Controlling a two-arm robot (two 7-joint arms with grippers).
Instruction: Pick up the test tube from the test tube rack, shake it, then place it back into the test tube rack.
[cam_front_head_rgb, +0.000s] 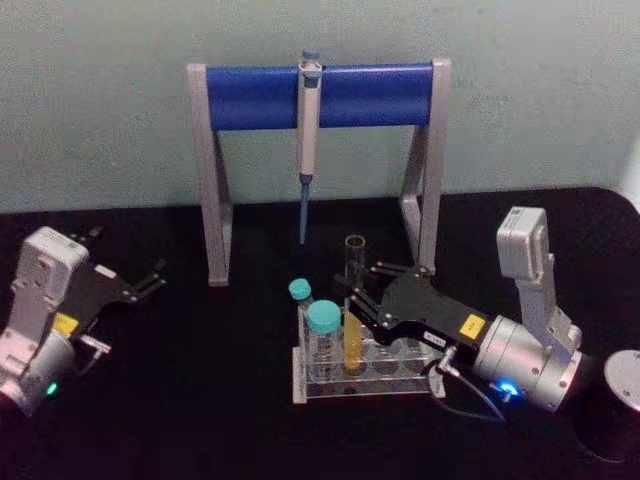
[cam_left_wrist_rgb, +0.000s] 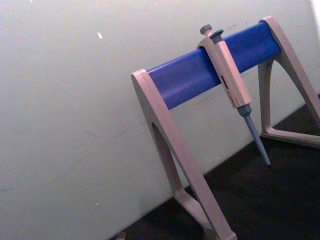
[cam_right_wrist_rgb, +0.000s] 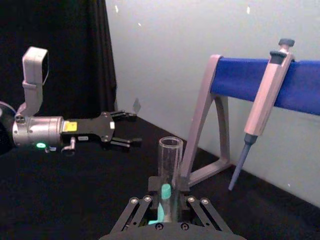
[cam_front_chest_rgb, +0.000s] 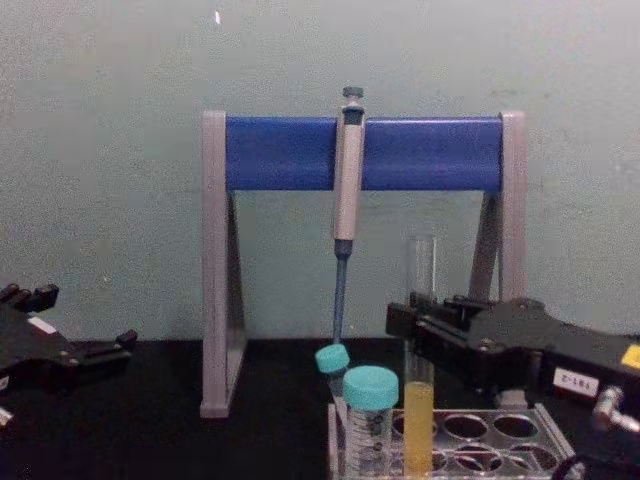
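Glass, clear and thin, the test tube (cam_front_head_rgb: 354, 340) is being lowered upright into the test tube rack (cam_front_head_rgb: 400, 388). Yellow-orange liquid is filling its rounded lower part, and its uncapped mouth is rising above my right claw (cam_front_head_rgb: 358, 295). I am clamping that claw on the tube's bare middle, just above the liquid, reaching in over the low clear rack. Two teal-capped vials (cam_front_head_rgb: 324, 318) are sitting in the rack just beyond the tube from my claw. Behind the claw, a grey-blue pipette (cam_front_head_rgb: 308, 120) is hanging from its stand (cam_front_head_rgb: 260, 97). My left claw (cam_front_head_rgb: 125, 260) is hanging with fingers spread, well apart over the black surface (cam_front_head_rgb: 200, 400).
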